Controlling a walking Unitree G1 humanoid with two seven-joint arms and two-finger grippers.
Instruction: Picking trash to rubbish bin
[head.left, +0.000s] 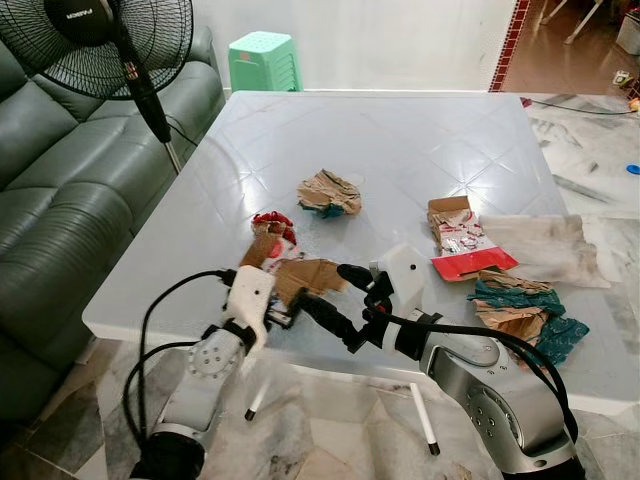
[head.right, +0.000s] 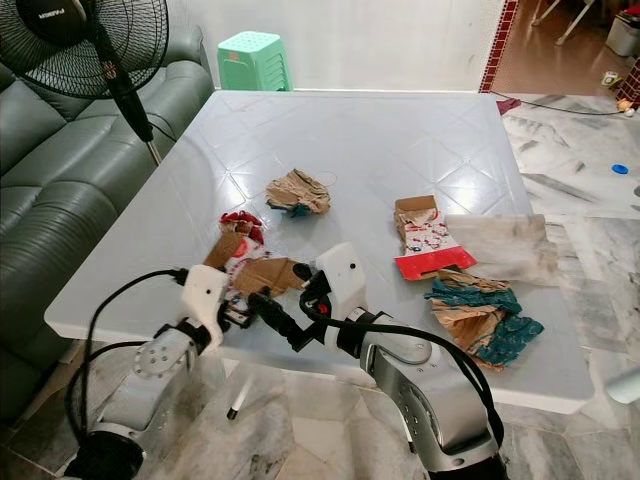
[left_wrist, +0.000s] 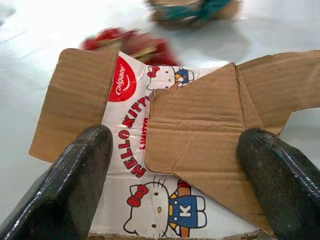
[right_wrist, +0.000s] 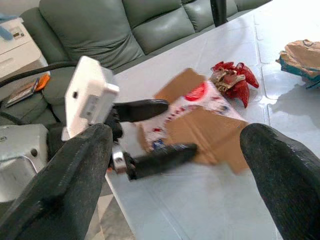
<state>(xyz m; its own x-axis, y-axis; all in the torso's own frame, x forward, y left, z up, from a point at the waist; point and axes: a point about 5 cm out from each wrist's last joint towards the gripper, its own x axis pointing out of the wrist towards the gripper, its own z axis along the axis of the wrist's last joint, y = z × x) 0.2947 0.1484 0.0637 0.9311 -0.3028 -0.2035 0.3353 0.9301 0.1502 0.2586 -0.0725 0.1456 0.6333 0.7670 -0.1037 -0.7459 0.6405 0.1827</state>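
1. Sitting in a tiled living room: pale desk (head.left: 400, 150), green sofa (head.left: 60, 200) on robot's left, black fan (head.left: 110, 40) and green stool (head.left: 263, 60) beyond.
2. Lying at the desk's near edge: flattened toothpaste carton (left_wrist: 200, 135), brown card with Hello Kitty print, red wrapper (head.left: 272, 222) just behind it.
3. Dragging the carton: left pincer (head.left: 290, 305), fingers (left_wrist: 75, 175) spread apart, straddling the card, not clamped.
4. Hovering just right of it near the desk edge: right pincer (head.left: 345, 305), fingers (right_wrist: 280, 170) wide apart, holding nothing.
5. Lying further out: crumpled brown-teal paper (head.left: 328, 192) mid-desk; red-white box (head.left: 462, 240), grey bag (head.left: 540, 245), teal-brown wrapper (head.left: 520, 310) on the right side.
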